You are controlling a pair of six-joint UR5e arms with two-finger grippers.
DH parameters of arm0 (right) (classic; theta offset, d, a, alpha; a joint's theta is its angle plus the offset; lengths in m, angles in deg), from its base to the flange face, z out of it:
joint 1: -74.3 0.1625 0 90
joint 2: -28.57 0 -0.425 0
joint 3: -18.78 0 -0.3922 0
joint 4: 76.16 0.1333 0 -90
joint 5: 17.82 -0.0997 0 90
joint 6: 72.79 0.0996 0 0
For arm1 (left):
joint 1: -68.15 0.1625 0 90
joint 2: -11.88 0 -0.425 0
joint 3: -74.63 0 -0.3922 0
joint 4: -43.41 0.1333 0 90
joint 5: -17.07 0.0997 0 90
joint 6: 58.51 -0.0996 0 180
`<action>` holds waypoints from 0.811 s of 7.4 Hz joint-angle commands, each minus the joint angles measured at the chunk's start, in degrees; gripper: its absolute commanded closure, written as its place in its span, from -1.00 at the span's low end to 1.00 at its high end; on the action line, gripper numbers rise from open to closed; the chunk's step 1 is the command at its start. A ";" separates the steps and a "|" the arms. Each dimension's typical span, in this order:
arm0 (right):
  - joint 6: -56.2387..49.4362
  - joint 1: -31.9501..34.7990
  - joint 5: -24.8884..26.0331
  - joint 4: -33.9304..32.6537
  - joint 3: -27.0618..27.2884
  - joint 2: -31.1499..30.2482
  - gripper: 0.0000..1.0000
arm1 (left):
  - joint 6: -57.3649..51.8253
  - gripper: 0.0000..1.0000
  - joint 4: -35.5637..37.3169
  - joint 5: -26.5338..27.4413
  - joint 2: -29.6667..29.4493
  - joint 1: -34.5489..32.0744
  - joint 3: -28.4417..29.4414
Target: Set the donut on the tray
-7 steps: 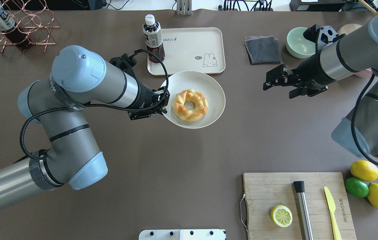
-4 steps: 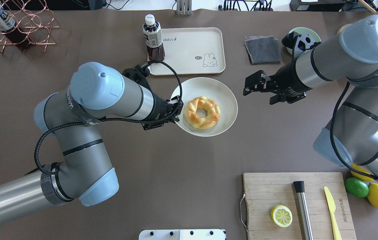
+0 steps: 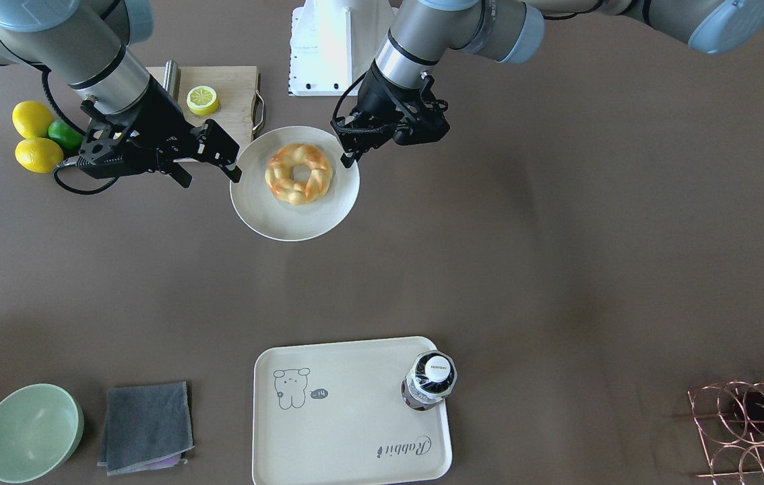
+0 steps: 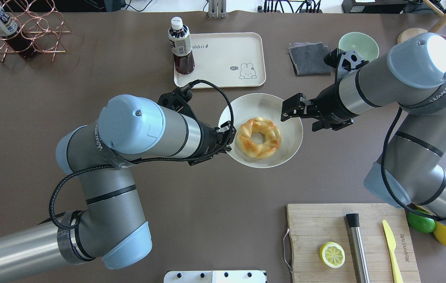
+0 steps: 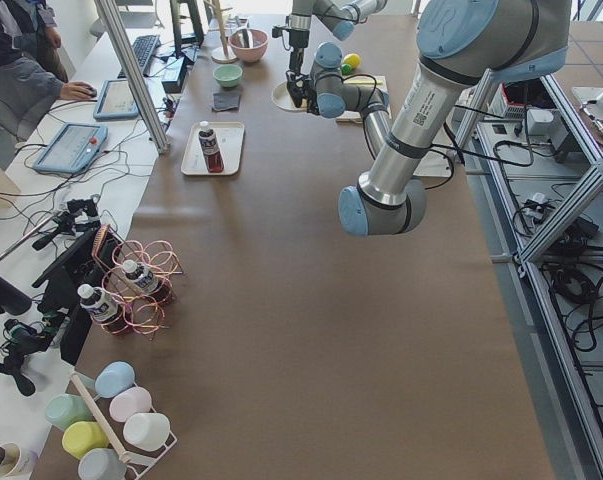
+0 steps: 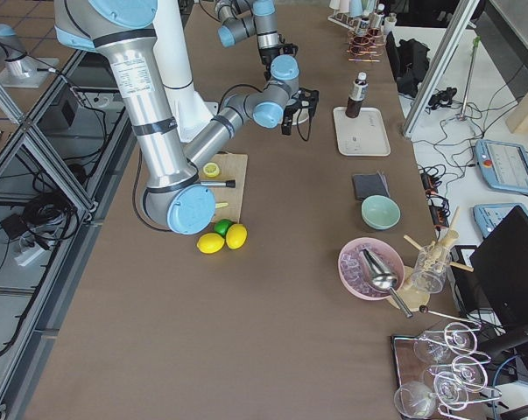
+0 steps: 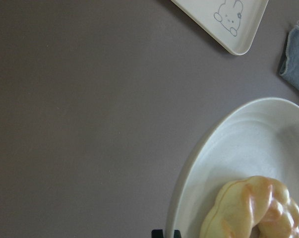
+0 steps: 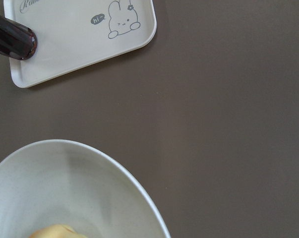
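The braided golden donut [image 4: 259,137] lies on a round white plate [image 4: 286,151], also seen in the front view [image 3: 299,173] and the left wrist view [image 7: 253,208]. My left gripper [image 4: 229,138] is shut on the plate's left rim and holds it above the table. My right gripper [image 4: 297,120] is open, its fingers at the plate's far right rim, and holds nothing. The cream tray [image 4: 223,55] with the bunny drawing lies farther back on the table, apart from the plate; it also shows in the front view [image 3: 348,417] and both wrist views [image 7: 209,15] [image 8: 75,44].
A dark drink bottle [image 4: 181,45] stands on the tray's left corner. A grey cloth [image 4: 310,58] and a green bowl [image 4: 358,44] lie right of the tray. A wooden cutting board [image 4: 349,239] with a lemon half sits near right. A copper rack [image 4: 22,31] is far left.
My left arm has carried the plate with the donut to the right and nearer the robot. My right gripper has moved left, up to the plate's rim.
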 commanded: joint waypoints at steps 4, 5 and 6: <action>0.04 -0.87 0.34 0.14 2.15 -1.08 1.00 | 0.80 1.00 0.01 0.22 0.26 0.16 -1.11; 0.30 -0.87 0.34 0.22 2.16 -1.16 1.00 | 0.80 1.00 0.01 0.22 0.35 0.16 -1.02; 1.78 -0.96 0.43 0.23 2.16 -1.16 1.00 | 0.80 1.00 -0.08 0.31 0.44 0.16 -0.94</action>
